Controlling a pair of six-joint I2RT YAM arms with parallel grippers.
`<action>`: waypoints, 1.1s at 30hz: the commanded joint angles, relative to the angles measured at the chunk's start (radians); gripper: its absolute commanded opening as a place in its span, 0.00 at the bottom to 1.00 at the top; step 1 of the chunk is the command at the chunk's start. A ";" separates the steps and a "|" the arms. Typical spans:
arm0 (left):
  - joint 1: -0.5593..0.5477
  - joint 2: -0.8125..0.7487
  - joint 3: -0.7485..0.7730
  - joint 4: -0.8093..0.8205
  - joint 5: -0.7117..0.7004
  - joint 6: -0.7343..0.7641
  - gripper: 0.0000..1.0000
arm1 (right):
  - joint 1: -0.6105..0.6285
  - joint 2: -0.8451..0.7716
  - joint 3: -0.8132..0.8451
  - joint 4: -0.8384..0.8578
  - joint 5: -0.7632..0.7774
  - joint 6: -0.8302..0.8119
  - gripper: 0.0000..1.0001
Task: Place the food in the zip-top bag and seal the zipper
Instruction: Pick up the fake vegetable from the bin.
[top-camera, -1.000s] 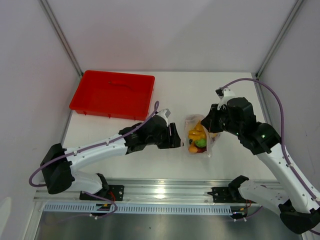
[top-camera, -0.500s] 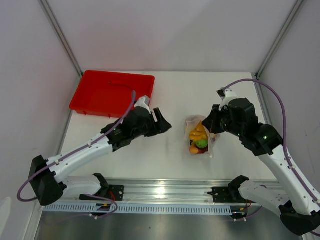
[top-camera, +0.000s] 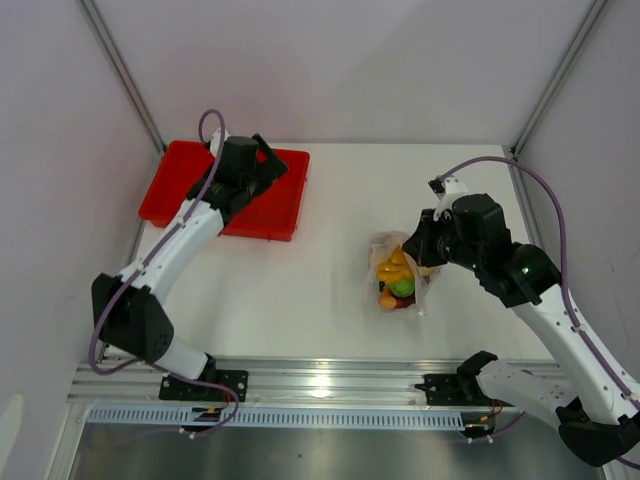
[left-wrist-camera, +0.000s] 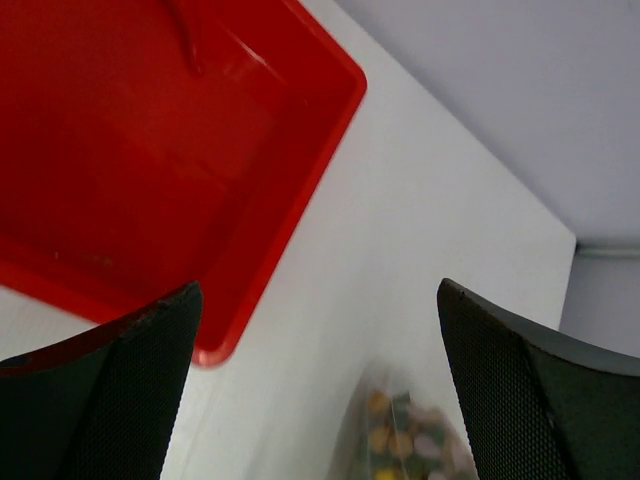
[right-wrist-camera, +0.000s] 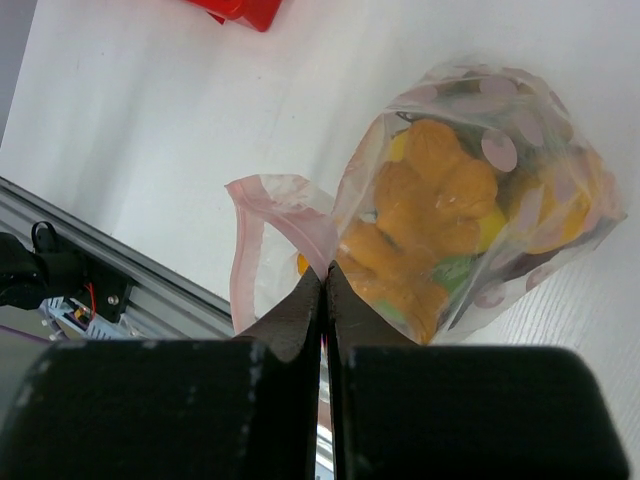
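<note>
clear plastic noted right of table (top-camera: 330, 200) centre: found the zip-top bag (right-wrist-camera: 480, 100) there, holding all visible food (right-wrist-camera: 430, 200). recorded left gripper (left-wrist-camera: 318, 285), spread and empty, just pulled away from beside the bag to above the red tray (left-wrist-camera: 335, 130); judged loading finished. found right gripper (right-wrist-camera: 325, 280) pinching bag film beside the zipper (right-wrist-camera: 238, 260). judged long axis far-to-near, mouth toward the near edge; could not confirm seal.

White table (top-camera: 330, 200) between pale walls (top-camera: 350, 60), metal rail (top-camera: 320, 378) nearside.
</note>
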 joint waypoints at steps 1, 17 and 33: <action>0.068 0.140 0.122 -0.030 -0.059 0.003 1.00 | -0.005 0.009 0.027 0.049 -0.019 -0.018 0.00; 0.264 0.716 0.478 -0.016 0.111 -0.500 0.80 | -0.008 0.032 -0.056 0.104 -0.066 -0.024 0.00; 0.283 0.987 0.780 -0.151 0.200 -0.736 0.74 | -0.020 0.042 -0.109 0.140 -0.076 -0.022 0.00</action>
